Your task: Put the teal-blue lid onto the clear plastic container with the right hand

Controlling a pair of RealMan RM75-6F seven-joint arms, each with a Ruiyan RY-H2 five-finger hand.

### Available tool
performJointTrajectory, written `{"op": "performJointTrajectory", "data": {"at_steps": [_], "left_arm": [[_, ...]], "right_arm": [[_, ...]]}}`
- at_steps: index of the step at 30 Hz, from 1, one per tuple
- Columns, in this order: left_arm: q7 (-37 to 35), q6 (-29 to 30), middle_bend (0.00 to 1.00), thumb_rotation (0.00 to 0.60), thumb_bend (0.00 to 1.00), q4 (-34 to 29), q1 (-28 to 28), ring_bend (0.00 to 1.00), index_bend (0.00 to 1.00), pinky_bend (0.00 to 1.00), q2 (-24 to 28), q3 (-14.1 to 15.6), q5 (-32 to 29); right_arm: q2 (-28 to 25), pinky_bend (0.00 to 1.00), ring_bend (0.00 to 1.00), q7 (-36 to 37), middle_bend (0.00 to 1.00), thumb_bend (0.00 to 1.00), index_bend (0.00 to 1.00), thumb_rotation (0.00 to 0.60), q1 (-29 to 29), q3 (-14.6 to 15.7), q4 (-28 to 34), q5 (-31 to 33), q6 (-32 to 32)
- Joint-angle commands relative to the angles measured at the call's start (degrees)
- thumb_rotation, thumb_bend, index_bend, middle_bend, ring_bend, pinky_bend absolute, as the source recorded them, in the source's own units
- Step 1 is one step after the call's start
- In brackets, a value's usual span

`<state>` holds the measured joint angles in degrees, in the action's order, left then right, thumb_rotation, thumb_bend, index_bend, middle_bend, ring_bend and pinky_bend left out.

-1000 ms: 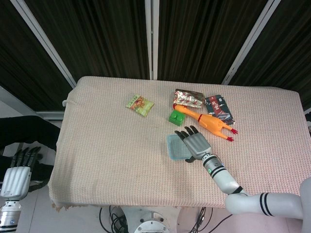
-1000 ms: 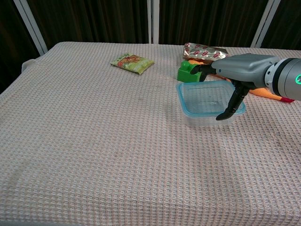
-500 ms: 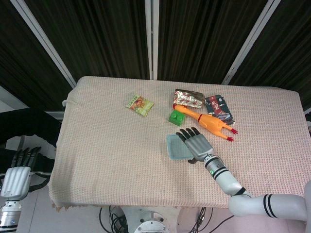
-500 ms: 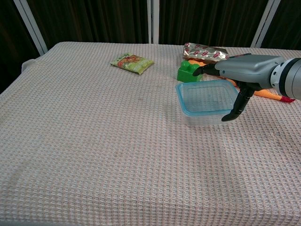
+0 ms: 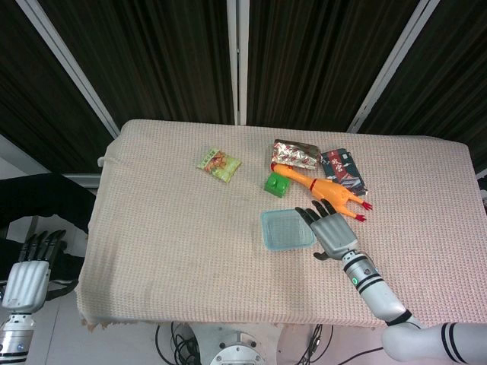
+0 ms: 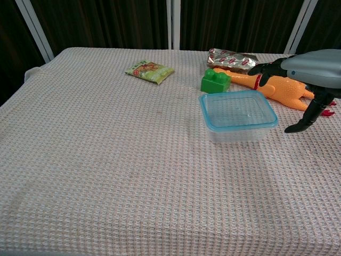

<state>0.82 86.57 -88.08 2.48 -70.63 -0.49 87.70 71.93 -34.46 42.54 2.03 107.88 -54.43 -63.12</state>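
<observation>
The right hand point(image 5: 332, 231) hovers empty, fingers spread, just at three o'clock of the clear container point(image 6: 237, 116), apart from it. The teal lid point(image 6: 237, 109) sits on the container (flat, rim to rim). At twelve o'clock of the hand lies the orange rubber chicken point(image 5: 323, 192); the green block point(image 6: 215, 81) is at twelve o'clock of the container. The left hand point(image 5: 27, 272) hangs off the table's point(image 5: 167, 251) left edge, fingers extended, holding nothing.
</observation>
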Motion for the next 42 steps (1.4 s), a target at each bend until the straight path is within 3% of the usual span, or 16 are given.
{"op": "performJointTrajectory", "data": {"at_steps": [1, 14, 42], "left_arm": [[0.1, 0.1, 0.08, 0.6, 0.07, 0.0, 0.1, 0.01, 0.06, 0.0, 0.0, 0.1, 0.2], [0.9, 0.8, 0.08, 0.6, 0.07, -1.0, -0.4, 0.01, 0.06, 0.0, 0.3, 0.3, 0.2], [-0.4, 0.1, 0.08, 0.6, 0.07, 0.3, -0.5, 0.01, 0.06, 0.0, -0.4, 0.4, -0.3]], "right_arm": [[-0.2, 0.0, 0.0, 1.1, 0.18, 0.04, 0.0, 0.6, -0.5, -0.1, -0.7, -0.2, 0.5], [3.0, 0.0, 0.0, 4.5, 0.17, 0.06, 0.0, 0.6, 0.1, -2.3, -6.0, -1.4, 5.8], [6.0, 0.0, 0.0, 2.3, 0.18, 0.06, 0.0, 0.6, -1.1, -2.6, -8.8, 0.5, 6.3]]}}
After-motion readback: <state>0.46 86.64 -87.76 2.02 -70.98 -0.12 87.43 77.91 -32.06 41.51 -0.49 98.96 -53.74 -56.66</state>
